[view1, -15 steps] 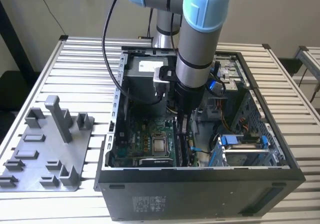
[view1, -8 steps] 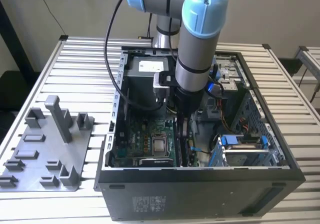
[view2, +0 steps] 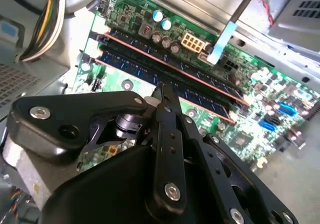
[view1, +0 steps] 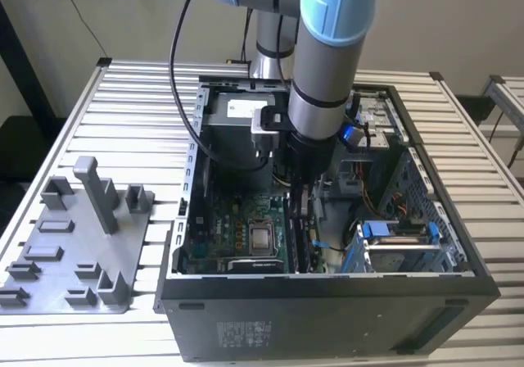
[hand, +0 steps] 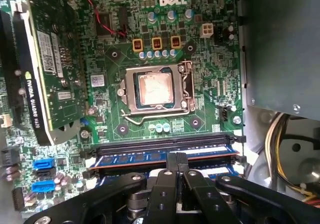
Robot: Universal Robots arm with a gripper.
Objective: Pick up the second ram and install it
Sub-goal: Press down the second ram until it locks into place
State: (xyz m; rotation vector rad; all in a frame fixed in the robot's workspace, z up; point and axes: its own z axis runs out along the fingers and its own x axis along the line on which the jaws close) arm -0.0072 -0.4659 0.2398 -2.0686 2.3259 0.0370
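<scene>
Slatted table (view1: 123, 97), open computer case (view1: 327, 301), one ram (hand: 165, 156) under jaws

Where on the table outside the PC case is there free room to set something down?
Free: slatted table behind the grey tray, left of the case in the exterior view, and the strip along the case's right. Crowded: inside the case, where the gripper sits at the RAM slots.

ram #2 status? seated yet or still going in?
Done: the second ram has been picked up and lies along its motherboard slot inside the PC case. In hand: the gripper is over it, fingers shut, with the tips on the ram's top edge, apparently pressing down. Left: I can't tell whether it is fully seated or the end latches are closed.
</scene>
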